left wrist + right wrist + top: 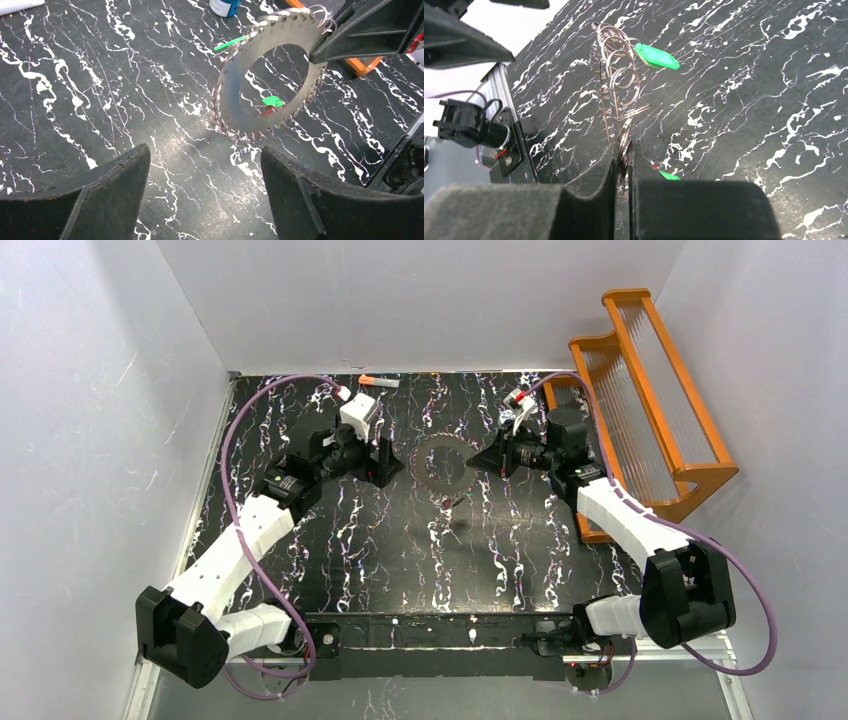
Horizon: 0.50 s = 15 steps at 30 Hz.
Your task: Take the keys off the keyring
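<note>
The keyring (pixel 441 462), a dark-grey toothed ring, hangs tilted in the air above the table. My right gripper (pixel 622 160) is shut on its rim, among small wire loops (pixel 621 75); it reaches in from the right (pixel 480 458). One green key (pixel 656 56) hangs off the rim (pixel 231 42). A second green key (pixel 272 101) and a red key (pixel 267 111) show through the hole; I cannot tell if they hang or lie. My left gripper (pixel 205 165) is open and holds nothing, just left of the ring (pixel 385 462).
An orange wooden rack (pixel 650 390) lines the table's right side. An orange-and-grey stick (pixel 380 382) lies at the back edge. A blue-and-white canister (pixel 225 6) stands beyond the ring. White walls close in the left and the back.
</note>
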{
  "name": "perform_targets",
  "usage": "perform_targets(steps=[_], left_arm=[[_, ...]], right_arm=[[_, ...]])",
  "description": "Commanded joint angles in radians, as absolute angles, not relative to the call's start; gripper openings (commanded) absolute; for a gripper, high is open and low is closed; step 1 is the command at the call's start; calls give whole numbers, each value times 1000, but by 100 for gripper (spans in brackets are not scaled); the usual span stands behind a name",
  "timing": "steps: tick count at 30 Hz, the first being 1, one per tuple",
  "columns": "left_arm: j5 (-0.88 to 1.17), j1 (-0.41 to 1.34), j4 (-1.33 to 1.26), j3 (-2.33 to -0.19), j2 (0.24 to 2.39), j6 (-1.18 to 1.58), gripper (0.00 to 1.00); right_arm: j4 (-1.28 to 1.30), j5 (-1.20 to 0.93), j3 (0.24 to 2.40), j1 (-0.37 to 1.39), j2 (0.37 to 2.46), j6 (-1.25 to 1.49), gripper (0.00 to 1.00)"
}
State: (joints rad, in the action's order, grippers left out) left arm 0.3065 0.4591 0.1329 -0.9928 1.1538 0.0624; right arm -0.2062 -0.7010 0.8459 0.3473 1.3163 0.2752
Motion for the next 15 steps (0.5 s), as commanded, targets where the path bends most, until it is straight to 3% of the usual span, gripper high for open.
perform_targets(steps=[1,15], left_arm=[[409,436,100,-975,1102,48,80],[621,428,-28,-936,1182,154,75]], right_arm=[[-164,-826,922,349,1313,154,1],[-246,-967,880,351,1306,181,1]])
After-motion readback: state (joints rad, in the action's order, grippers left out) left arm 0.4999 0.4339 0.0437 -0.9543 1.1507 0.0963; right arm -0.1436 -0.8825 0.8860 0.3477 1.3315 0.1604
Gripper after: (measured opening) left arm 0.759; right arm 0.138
